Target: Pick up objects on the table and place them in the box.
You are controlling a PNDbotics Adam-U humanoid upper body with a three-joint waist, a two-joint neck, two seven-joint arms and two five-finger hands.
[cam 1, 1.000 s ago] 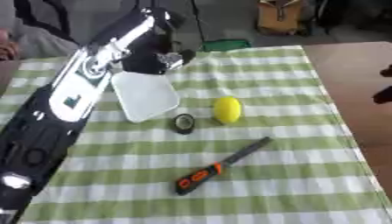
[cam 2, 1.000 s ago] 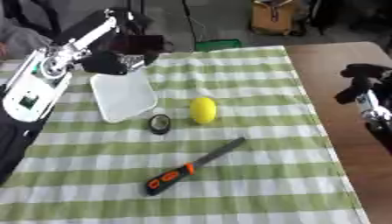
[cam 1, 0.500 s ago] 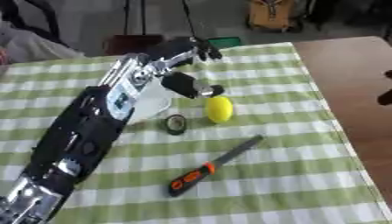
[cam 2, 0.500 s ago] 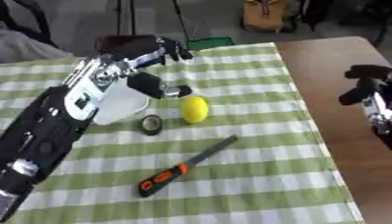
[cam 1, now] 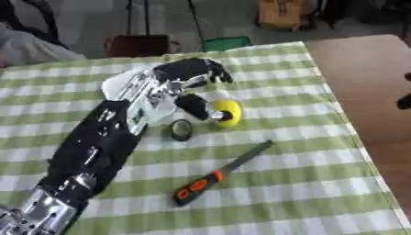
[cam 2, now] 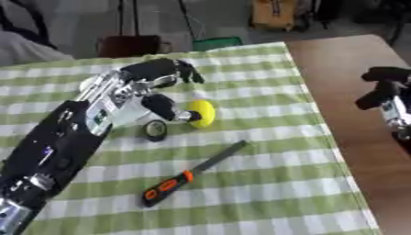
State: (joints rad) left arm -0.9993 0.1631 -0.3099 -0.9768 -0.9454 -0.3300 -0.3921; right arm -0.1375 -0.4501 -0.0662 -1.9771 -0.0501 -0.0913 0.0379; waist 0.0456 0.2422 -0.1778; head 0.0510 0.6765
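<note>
- Lemon-yellow ball [cam 1: 228, 112] sits on the checked tabletop [cam 1: 305, 183], just right of the left hand [cam 1: 189, 75], whose thumb hovers over its left side.
- Fingers [cam 2: 186, 69] arch above and behind the ball, half curled, closed on nothing yet.
- White box [cam 1: 117, 83] lies just behind that arm, largely hidden.
- Left hand is far nearer; right hand [cam 2: 384, 92] hangs well apart at the right edge, fingers curled and empty.
- Dark ring [cam 1: 181, 130] and orange-handled tool [cam 1: 219, 174], lying diagonally, wait nearer the camera.

Head stereo pair, steeply above table [cam 1: 265, 193]
</note>
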